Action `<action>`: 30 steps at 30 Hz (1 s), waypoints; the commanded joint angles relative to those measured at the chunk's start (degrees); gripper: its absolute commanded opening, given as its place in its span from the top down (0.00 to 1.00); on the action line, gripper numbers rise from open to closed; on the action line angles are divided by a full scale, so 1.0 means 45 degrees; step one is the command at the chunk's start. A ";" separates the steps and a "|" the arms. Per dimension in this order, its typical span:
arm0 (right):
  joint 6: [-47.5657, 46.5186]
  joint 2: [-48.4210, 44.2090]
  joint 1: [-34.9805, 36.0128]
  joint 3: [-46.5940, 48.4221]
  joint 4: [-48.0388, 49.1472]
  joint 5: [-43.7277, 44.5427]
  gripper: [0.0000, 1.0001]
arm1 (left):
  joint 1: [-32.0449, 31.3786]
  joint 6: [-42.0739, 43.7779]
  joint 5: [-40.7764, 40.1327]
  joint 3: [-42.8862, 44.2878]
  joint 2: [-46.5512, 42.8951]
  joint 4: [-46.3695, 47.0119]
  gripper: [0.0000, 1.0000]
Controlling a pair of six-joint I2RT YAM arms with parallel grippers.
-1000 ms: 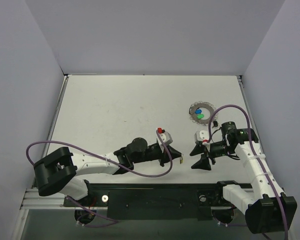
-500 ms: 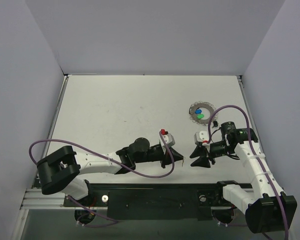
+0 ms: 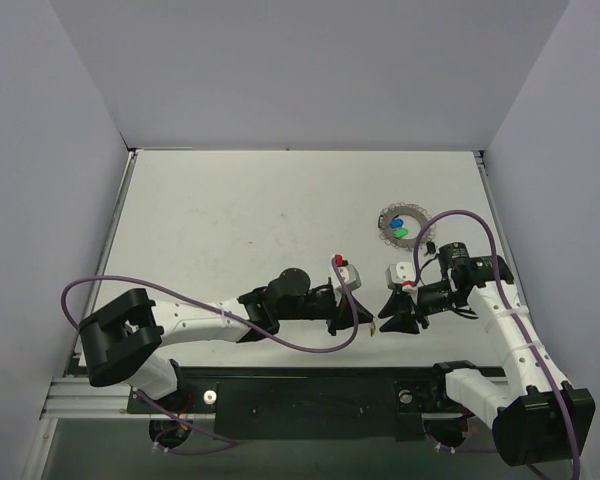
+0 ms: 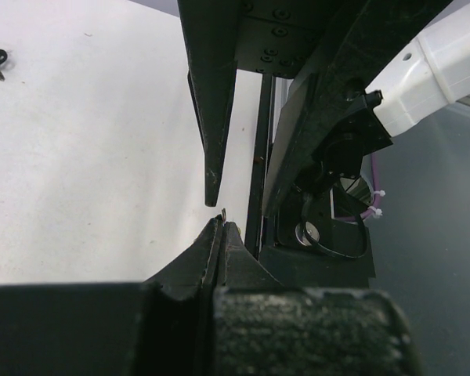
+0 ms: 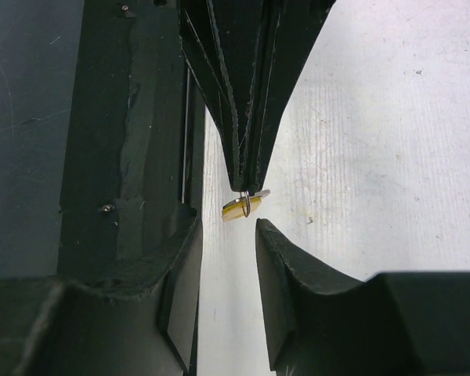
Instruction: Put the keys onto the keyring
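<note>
The left claw [image 5: 245,188] is clenched tight on the yellow key [image 5: 241,207], pinching it right at the tips of its fingers. The right claw [image 5: 227,227] faces it with its jaws apart and nothing in them, and the key hangs just in front of that gap. The keyring [image 3: 384,228] lies on the table [image 3: 230,220], well away from both claws, with the blue key [image 3: 398,221] and the green key [image 3: 403,232] inside its loop. It is too small to tell if they are hooked on. The key is tiny and only a little bit of it is held. If the right claw bumps it or bites crooked, it could twist, slip out and fall near the table's front edge. The right wrist view shows the yellow head well, while the left wrist view shows hardly any of the key. Only the top view shows the ring.
</note>
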 commanded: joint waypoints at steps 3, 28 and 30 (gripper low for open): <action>0.0092 0.0066 0.0073 0.0086 -0.0106 -0.0468 0.71 | -0.0089 -0.0026 0.0596 0.0737 0.0211 -0.0235 1.00; 0.0991 0.0320 0.0737 -0.0089 0.0637 -0.0194 0.83 | -0.0148 -0.0241 0.0636 0.0835 0.0230 0.0019 1.00; 0.0992 0.0359 0.0757 -0.0089 0.0637 -0.0156 0.86 | -0.0167 -0.0260 0.0597 0.0835 0.0211 0.0019 1.00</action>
